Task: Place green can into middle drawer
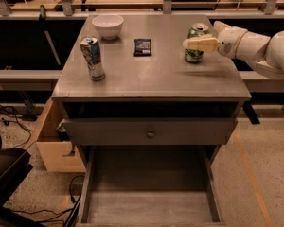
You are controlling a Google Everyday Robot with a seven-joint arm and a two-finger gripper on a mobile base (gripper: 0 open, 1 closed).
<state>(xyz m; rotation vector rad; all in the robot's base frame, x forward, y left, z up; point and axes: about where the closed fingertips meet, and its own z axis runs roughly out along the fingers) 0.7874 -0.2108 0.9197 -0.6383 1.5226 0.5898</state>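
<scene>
Robot lab, loose floor cables point(4, 111), metal rails point(132, 4), pincer point(199, 42) at green can point(194, 56)

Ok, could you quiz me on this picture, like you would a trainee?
1. True or false: the short pale-green drink can lies inside the open wide grey wooden drawer.
2. The robot's hand, at the right rear of the grey tabletop, is right beside which thing? A white bowl; B green can; C dark flat packet.
3. How many cans stand on the tabletop?
Key: 1 false; 2 B; 3 two.
</scene>
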